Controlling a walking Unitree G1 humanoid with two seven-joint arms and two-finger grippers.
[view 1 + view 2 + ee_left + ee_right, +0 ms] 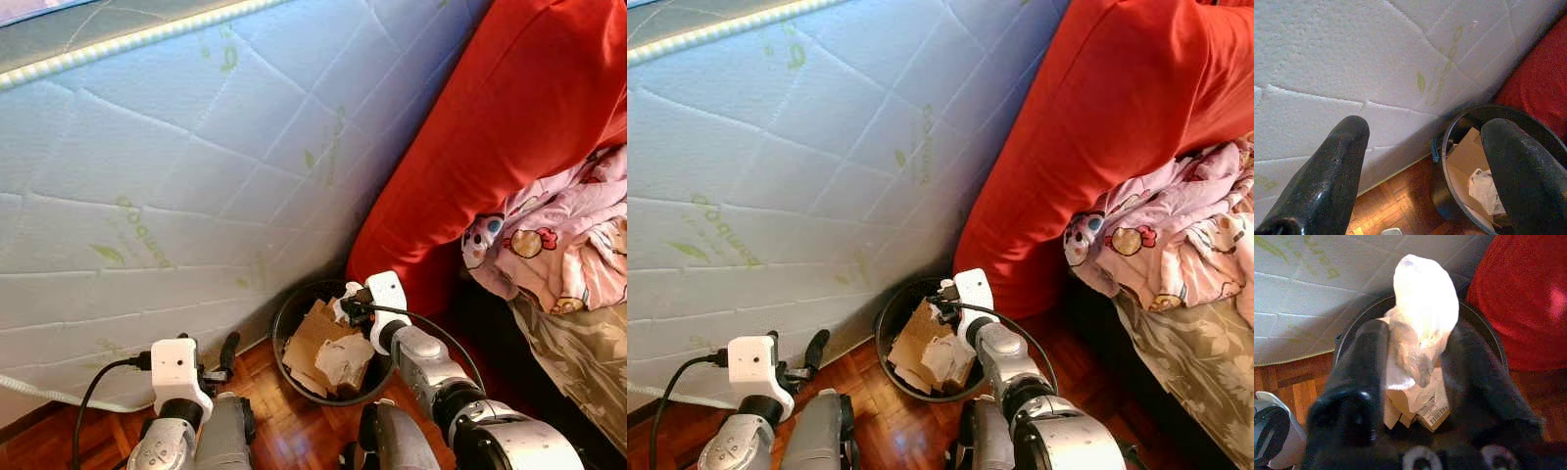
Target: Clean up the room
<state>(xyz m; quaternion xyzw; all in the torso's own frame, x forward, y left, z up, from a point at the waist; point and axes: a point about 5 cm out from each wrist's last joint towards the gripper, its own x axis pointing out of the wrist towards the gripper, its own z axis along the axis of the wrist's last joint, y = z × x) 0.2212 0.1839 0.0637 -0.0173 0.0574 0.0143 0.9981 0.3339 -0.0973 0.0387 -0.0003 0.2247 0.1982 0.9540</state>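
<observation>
A black round waste bin (pixel 284 328) stands on the parquet floor against a leaning mattress, with brown cardboard (pixel 309 338) and crumpled paper (pixel 345 359) inside. My right gripper (pixel 1418 340) hangs over the bin's far rim, shut on a crumpled white paper wad (pixel 1422 303) that sticks up between the fingers. In the eye view that gripper (pixel 345 305) is at the bin's top edge. My left gripper (pixel 1427 129) is open and holds nothing, low at the left of the bin (pixel 1459 127) and pointed at the mattress.
The white quilted mattress (pixel 196 176) fills the left and back. A red cushion (pixel 509 127) leans right of the bin, with a pink patterned cloth (pixel 558 235) on a bed edge at far right. A black cable (pixel 39 392) loops from my left gripper at left.
</observation>
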